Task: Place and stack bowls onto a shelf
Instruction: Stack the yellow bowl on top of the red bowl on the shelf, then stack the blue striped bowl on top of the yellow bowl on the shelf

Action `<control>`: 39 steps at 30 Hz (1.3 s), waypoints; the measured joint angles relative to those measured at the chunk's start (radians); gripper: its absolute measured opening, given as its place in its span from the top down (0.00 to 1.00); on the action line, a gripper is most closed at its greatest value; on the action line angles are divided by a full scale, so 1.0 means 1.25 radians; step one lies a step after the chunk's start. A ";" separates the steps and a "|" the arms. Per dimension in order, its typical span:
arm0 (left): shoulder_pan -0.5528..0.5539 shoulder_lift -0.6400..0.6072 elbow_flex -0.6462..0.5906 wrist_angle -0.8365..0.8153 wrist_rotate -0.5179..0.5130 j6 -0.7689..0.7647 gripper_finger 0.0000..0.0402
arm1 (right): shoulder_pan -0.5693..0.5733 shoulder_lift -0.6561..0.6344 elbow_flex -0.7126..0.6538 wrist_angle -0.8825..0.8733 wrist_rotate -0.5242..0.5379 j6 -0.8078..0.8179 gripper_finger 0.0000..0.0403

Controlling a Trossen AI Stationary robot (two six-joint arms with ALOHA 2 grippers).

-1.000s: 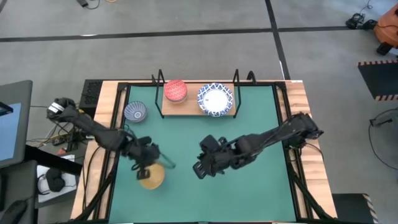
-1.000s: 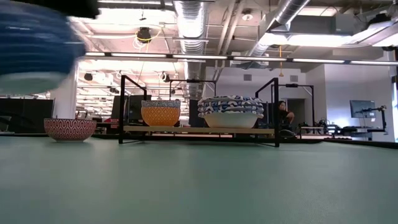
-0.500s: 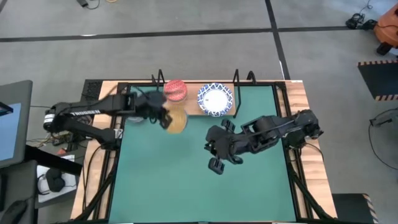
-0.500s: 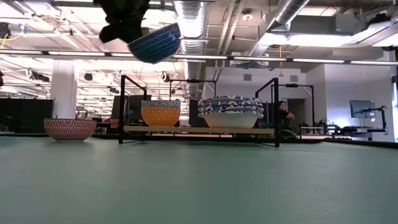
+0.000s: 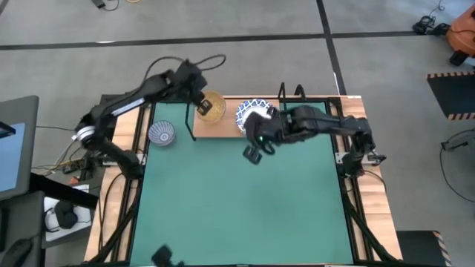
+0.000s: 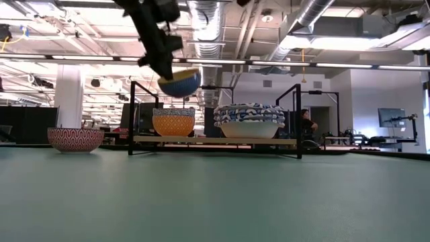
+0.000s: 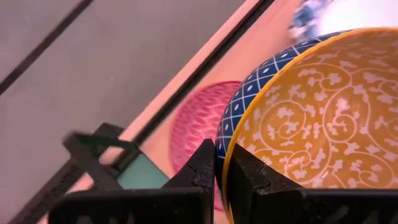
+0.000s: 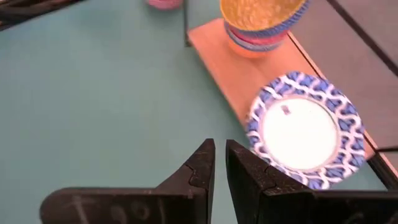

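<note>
Left wrist view: blue bowl (image 7: 298, 118) half hides red bowl (image 7: 198, 127).

Probably a robotics lab: exposed ceiling ducts (image 6: 201, 17), distant monitors (image 6: 392, 117), concrete floor (image 5: 245, 67).

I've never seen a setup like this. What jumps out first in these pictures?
The left gripper grips the rim of a small blue bowl with a yellow patterned inside, hanging it in the air over a pink-lined bowl on the small light-wood shelf in a black frame. Beside that sits a stack of wide white bowls with blue lattice rims. The right gripper, empty, hovers over the green mat near the shelf.
</note>
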 joint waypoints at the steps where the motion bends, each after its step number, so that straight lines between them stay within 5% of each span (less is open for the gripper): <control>1: 0.017 0.030 0.024 -0.012 0.009 0.027 0.99 | -0.018 -0.002 0.000 -0.009 -0.005 0.000 0.84; 9: 0.093 0.233 0.257 -0.232 0.045 0.215 0.99 | -0.116 -0.006 0.000 -0.020 -0.025 0.027 0.84; 15: 0.103 0.310 0.301 -0.264 0.102 0.233 0.98 | -0.138 -0.006 0.000 -0.020 -0.031 0.014 0.84; 29: 0.104 0.304 0.351 -0.299 0.070 0.229 0.66 | -0.147 -0.006 0.000 -0.074 -0.044 -0.023 0.84; 39: 0.123 0.294 0.411 -0.334 0.051 0.244 0.64 | -0.168 -0.006 0.000 -0.064 -0.044 -0.051 0.84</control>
